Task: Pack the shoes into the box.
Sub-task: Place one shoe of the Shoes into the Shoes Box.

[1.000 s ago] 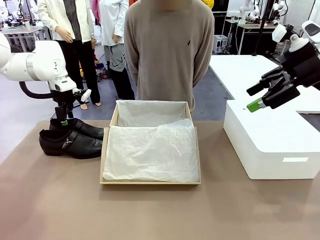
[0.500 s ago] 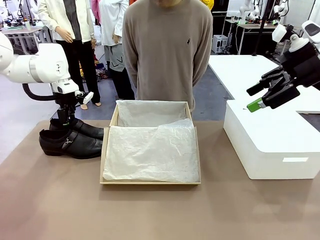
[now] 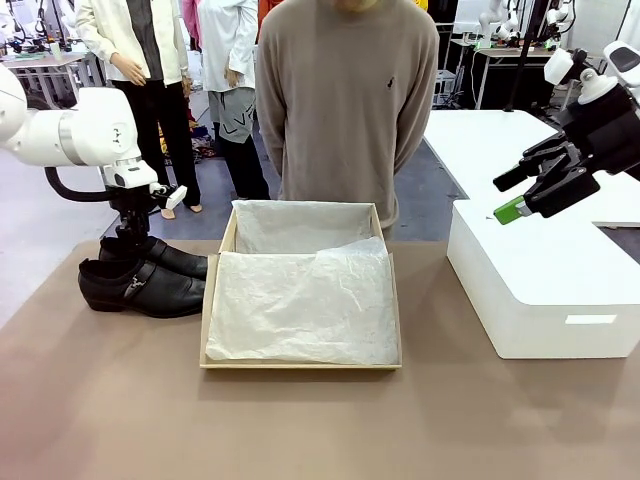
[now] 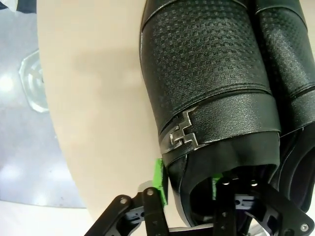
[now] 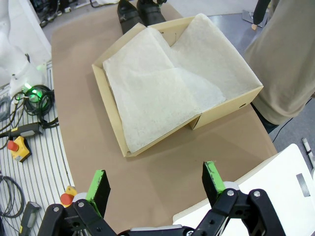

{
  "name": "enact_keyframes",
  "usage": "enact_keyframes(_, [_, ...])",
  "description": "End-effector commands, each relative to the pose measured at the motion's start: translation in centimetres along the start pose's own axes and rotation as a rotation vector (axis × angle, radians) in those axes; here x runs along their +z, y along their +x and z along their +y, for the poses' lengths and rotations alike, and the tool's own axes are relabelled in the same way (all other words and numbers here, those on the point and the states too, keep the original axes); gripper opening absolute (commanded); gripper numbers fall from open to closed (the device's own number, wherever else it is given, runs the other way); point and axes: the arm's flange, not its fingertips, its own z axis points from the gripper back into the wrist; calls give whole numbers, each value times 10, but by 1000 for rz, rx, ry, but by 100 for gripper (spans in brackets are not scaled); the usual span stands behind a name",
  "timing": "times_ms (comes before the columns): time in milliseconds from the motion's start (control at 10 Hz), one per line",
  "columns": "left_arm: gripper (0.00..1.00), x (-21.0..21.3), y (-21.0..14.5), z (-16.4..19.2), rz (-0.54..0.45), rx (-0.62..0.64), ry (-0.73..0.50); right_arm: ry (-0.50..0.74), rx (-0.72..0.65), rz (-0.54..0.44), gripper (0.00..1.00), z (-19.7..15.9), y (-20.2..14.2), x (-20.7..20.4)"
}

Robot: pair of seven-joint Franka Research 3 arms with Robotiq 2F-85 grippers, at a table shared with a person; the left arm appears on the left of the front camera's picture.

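Observation:
Two glossy black shoes lie side by side at the table's left: the near shoe (image 3: 140,288) and the far shoe (image 3: 168,257). My left gripper (image 3: 128,240) reaches down into the heel end of the far shoe. In the left wrist view the gripper (image 4: 187,184) straddles the buckled shoe's (image 4: 206,64) side wall. One green pad is outside against the leather, the other inside the opening with a little gap. The second shoe (image 4: 290,59) lies alongside. The box (image 3: 300,366), lined with white tissue, sits mid-table. My right gripper (image 3: 520,195) hangs open, high at the right.
A large white rounded box (image 3: 540,290) stands at the table's right. A person (image 3: 345,100) stands just behind the tan box. From the right wrist, the open gripper (image 5: 156,184) looks down on the box (image 5: 226,110) and the shoes (image 5: 129,11) beyond it.
My left gripper has sunk a little into the far shoe's heel opening and its jaws have narrowed around the side wall. The person leaned slightly right. The right arm has stayed still.

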Motion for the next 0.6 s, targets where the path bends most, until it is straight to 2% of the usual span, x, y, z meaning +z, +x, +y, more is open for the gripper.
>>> enact_keyframes(0, [0,5,-1,-1,-3,4,-3,11,26,-27,100,-4,1,-1])
enact_keyframes(500, [0,8,-2,-4,37,0,28,11,26,-27,100,-4,1,-1])
